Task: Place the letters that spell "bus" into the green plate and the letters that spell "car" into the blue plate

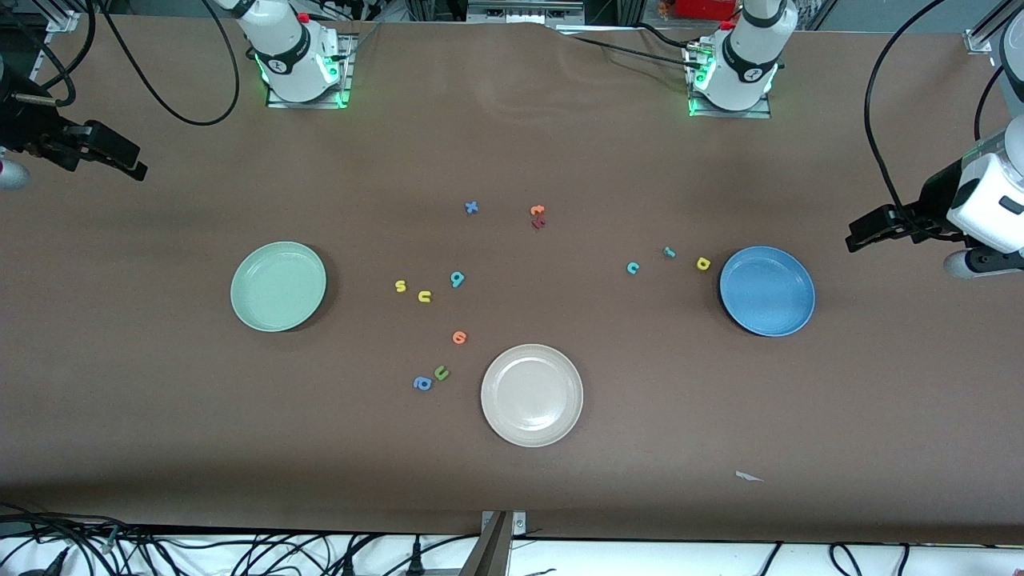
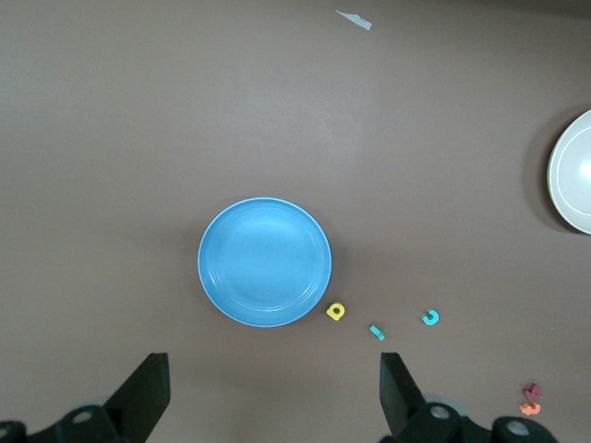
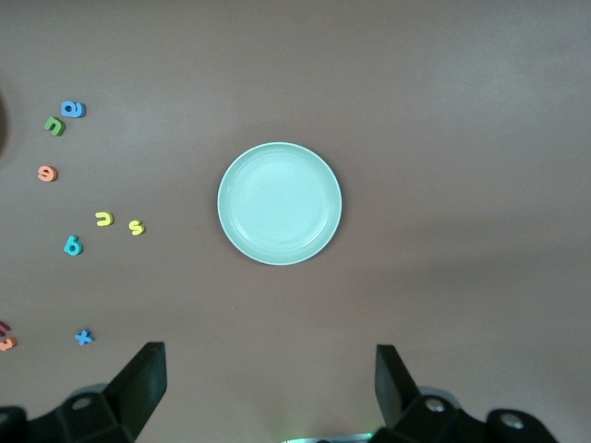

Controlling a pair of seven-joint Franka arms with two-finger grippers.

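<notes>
The green plate [image 1: 278, 286] lies empty toward the right arm's end, the blue plate [image 1: 766, 290] empty toward the left arm's end. Between them, beside the green plate, lie the yellow "s" [image 1: 401, 286], yellow "u" [image 1: 425, 297] and teal looped letter [image 1: 457, 278]. Close to the blue plate lie the teal "c" [image 1: 633, 268], thin teal "r" [image 1: 670, 253] and yellow "a" [image 1: 703, 263]. My left gripper [image 2: 274, 388] hangs open high over the table edge by the blue plate. My right gripper [image 3: 268, 383] hangs open high over the table's end by the green plate.
A cream plate [image 1: 532, 394] sits nearer the front camera, mid-table. An orange round letter [image 1: 459, 338], green "u" [image 1: 441, 373] and blue "a" [image 1: 422, 383] lie beside it. A blue "x" [image 1: 471, 208] and orange-red letters [image 1: 538, 216] lie farther back. A paper scrap [image 1: 748, 477] lies near the front edge.
</notes>
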